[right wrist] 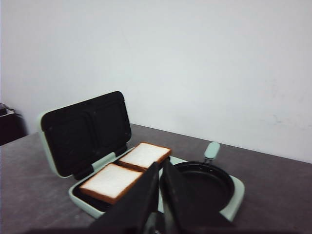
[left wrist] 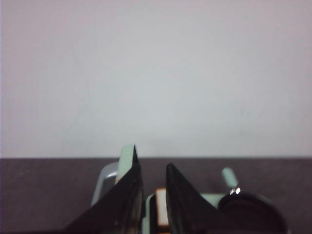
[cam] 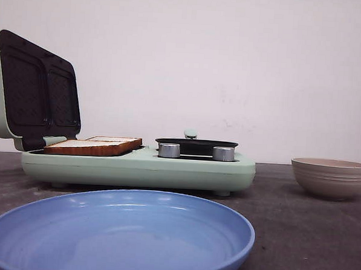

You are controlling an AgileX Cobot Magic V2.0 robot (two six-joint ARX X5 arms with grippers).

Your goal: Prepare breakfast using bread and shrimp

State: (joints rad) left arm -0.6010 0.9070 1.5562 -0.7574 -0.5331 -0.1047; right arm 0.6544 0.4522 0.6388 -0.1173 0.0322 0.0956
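Nearest on the dark counter (cam: 296, 238) sat a wide blue plate (cam: 118, 234) with nothing in it. Behind it stood a pale green breakfast maker (cam: 139, 166), its lid (cam: 34, 91) tilted up at the left and showing two dark grill plates. The bread (right wrist: 126, 168), two square slices with brown crusts, lay side by side in the open left tray, touching each other. To their right a round black pan (right wrist: 202, 183) sat in the same appliance, empty, with a green handle (right wrist: 212, 150) at its far side. Two silver knobs (cam: 196, 151) faced forward. Well to the right, a beige bowl (cam: 331, 177) stood apart, its contents hidden by the rim. No writing could be read. Bare counter lay between plate, appliance and bowl. The left gripper (left wrist: 152, 204) had its jaws slightly parted, gripping nothing; the right gripper (right wrist: 160, 195) had its jaws nearly together, also gripping nothing
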